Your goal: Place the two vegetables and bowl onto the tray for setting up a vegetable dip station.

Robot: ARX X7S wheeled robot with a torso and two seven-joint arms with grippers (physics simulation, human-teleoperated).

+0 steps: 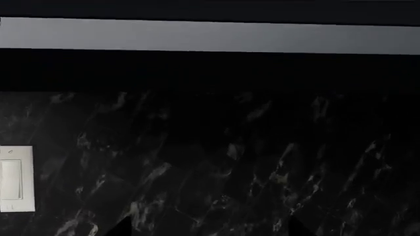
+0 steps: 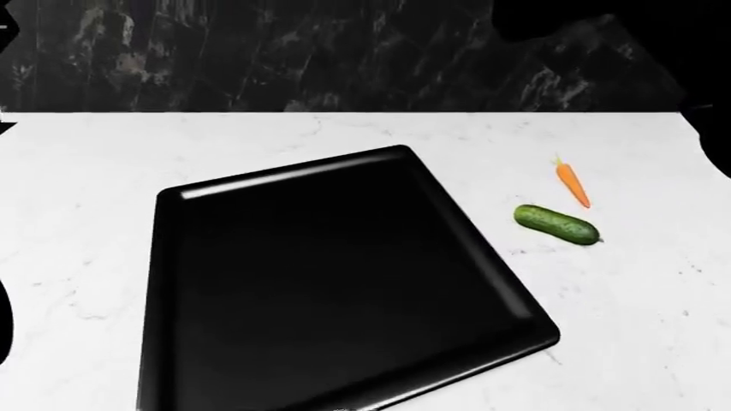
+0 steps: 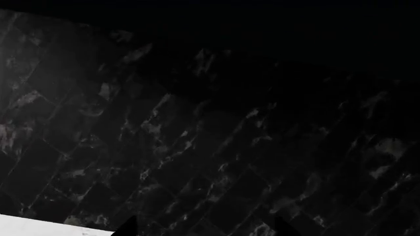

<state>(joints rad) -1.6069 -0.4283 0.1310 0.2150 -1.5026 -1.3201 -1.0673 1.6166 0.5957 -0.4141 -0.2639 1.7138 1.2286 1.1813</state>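
The black tray [image 2: 183,257] lies on the white counter in the head view, with nothing on it. To its right, on the counter, lie the dark green cucumber [image 2: 556,224] and, just behind it, the small orange carrot [image 2: 571,182]. The bowl is out of view. Neither gripper shows in the head view. In the left wrist view, only the two dark fingertips of my left gripper [image 1: 208,231] show, wide apart, with the wall between them. My right gripper [image 3: 204,228] shows the same way in the right wrist view, open and holding nothing. Both point at the dark marble wall.
A dark marble backsplash [image 2: 286,51] runs behind the white counter [image 2: 639,317]. A white wall switch [image 1: 15,179] sits on the wall in the left wrist view, under a pale band [image 1: 210,37]. A dark shape [image 2: 571,34] covers the head view's upper right.
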